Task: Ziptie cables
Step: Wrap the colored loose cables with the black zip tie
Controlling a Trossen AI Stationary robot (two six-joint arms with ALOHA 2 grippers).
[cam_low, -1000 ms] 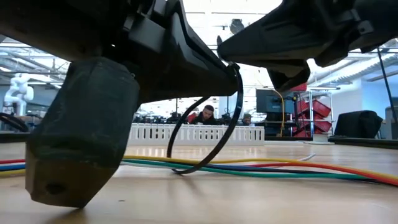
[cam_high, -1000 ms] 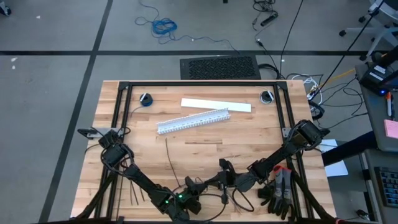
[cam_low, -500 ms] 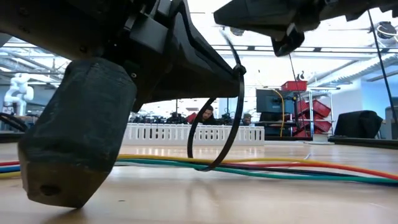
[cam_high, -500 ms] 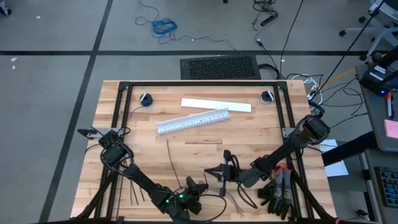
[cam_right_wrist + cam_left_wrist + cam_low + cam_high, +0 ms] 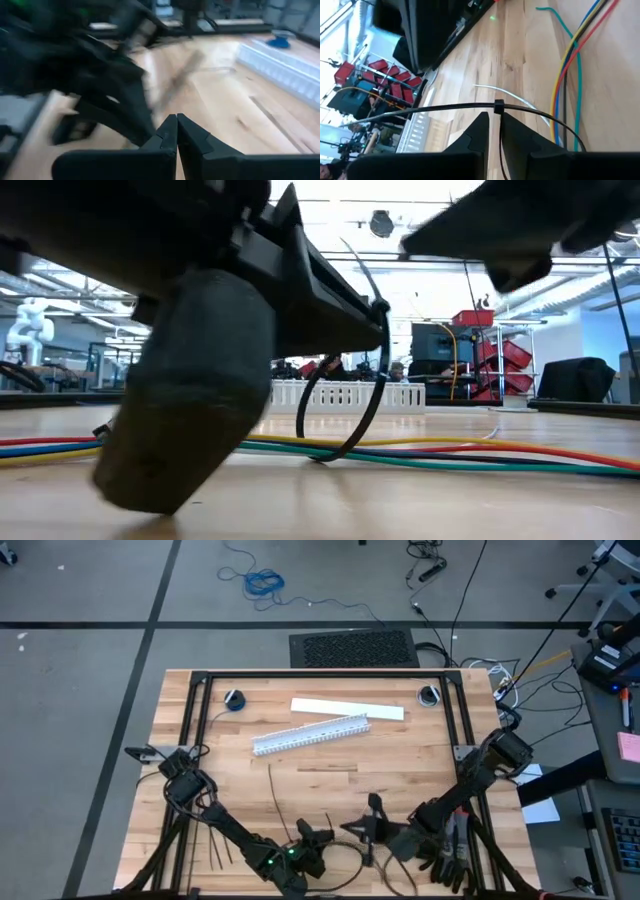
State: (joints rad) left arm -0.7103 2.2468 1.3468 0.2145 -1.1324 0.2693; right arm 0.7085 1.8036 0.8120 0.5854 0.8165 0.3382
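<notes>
The cables (image 5: 450, 452), a bundle of red, blue, yellow and green wires (image 5: 570, 65), lie flat on the wood near the table's near edge. A black ziptie (image 5: 372, 380) loops round them. Its head (image 5: 381, 306) stands above them and its free tail (image 5: 352, 258) sticks up. My left gripper (image 5: 492, 117) (image 5: 322, 838) is at the head, slightly open round the strap. My right gripper (image 5: 176, 120) (image 5: 372, 823) is shut with nothing between its fingers. It hovers up and to the right of the ziptie, clear of it (image 5: 505, 265). My left gripper has the ziptie's strap (image 5: 500, 131) loosely between its two fingertips, just under the head (image 5: 498, 105). The fingers lie nearly level and come from the table's left. The loop hangs below the head, and its bottom goes round the cables on the table.
A spare ziptie (image 5: 275, 795) lies mid-table and more (image 5: 222, 852) lie at the near left. A white slotted duct (image 5: 310, 735) and a white strip (image 5: 348, 708) lie toward the far side. Work gloves (image 5: 447, 852) sit at the near right.
My right gripper, staying shut, has risen and drawn away toward the table's right and near edge. It has come off the ziptie's tail, which now sticks up free. The loop round the cables has drawn a little smaller. My left gripper has rolled slightly in place.
</notes>
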